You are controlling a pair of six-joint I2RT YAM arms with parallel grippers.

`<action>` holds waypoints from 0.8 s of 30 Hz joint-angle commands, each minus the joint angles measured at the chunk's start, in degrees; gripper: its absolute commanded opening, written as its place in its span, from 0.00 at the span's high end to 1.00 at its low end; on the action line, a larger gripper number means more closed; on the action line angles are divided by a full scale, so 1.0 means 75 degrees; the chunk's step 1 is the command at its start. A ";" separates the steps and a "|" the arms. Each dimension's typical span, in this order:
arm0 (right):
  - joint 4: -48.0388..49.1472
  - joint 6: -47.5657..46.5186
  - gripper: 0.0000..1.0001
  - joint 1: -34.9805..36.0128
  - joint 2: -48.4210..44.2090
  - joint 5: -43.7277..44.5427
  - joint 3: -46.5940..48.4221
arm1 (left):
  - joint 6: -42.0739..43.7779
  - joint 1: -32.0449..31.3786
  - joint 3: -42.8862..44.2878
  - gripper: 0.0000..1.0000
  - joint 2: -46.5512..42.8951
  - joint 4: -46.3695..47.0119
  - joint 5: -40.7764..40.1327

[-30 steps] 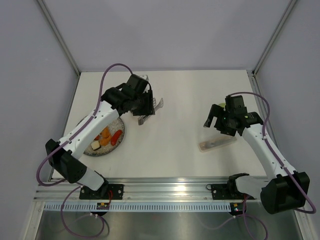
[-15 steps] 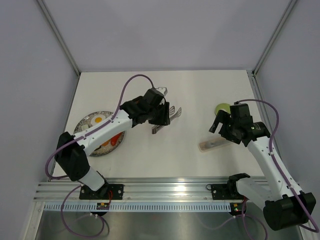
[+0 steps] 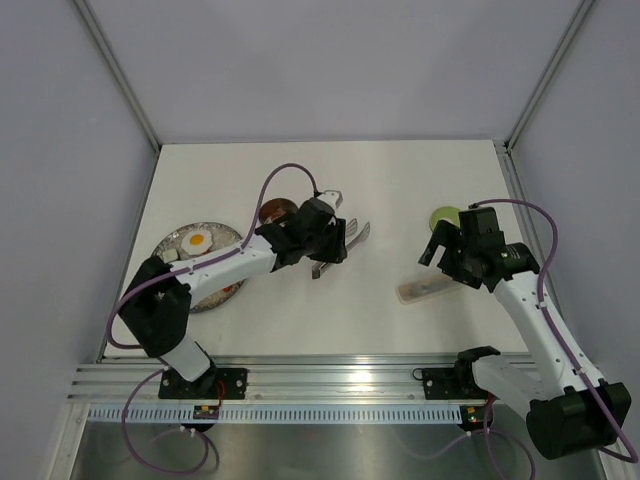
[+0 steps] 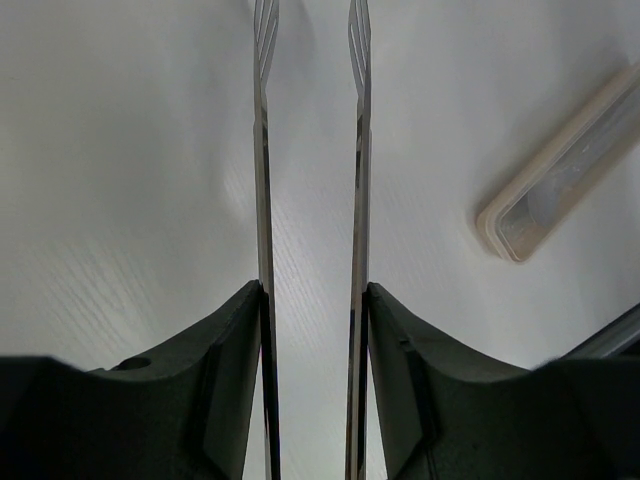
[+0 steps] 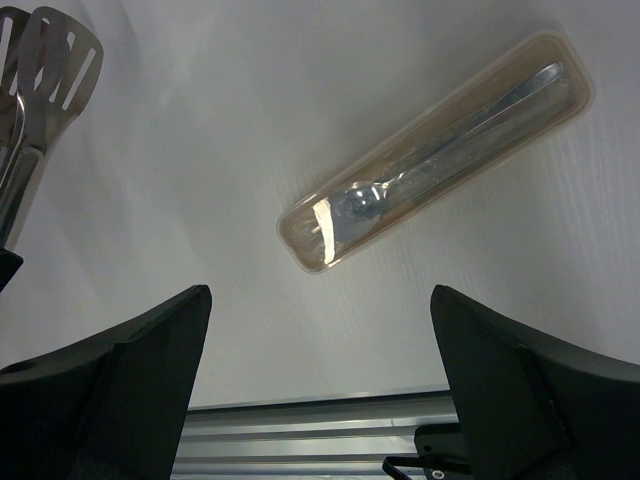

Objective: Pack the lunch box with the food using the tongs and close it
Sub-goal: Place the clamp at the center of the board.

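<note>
Left fingers (image 4: 205, 400) clamp tongs (image 4: 262, 200) — right fingers (image 5: 120, 380) spread wide.

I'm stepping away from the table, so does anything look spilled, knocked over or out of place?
Nothing stands out. The long silver metal tongs sit straight in the left claw, the white-and-yellow toy fried egg lies on the speckled grey plate, and the long translucent plastic case lies flat, with no spill visible.

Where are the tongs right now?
The tongs are mid-table in the top view, clamped in the left gripper, tips pointing right; the long plastic case lies farther right, the grey plate to their left.
</note>
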 commanded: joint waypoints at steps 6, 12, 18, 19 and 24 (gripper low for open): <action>0.0109 0.0129 0.01 0.0033 0.0094 0.0074 -0.0052 | 0.0516 -0.0367 -0.0555 0.49 0.0241 0.1362 -0.0690; 0.0226 0.0048 0.00 0.0045 0.0305 0.0131 -0.0017 | 0.0516 -0.0485 -0.0708 0.25 0.0487 0.1386 -0.0491; 0.0542 -0.0046 0.01 0.0033 0.0796 0.0389 0.0252 | 0.0574 -0.0485 -0.0603 0.19 0.0465 0.1106 -0.0491; 0.0624 -0.0035 0.01 0.0022 0.0913 0.0436 0.0299 | 0.0598 -0.0473 -0.0533 0.19 0.0360 0.1012 -0.0503; 0.1292 0.0000 0.00 -0.0539 0.2176 0.0483 0.0686 | 0.0820 -0.0450 -0.0276 0.18 -0.0425 0.0777 -0.1006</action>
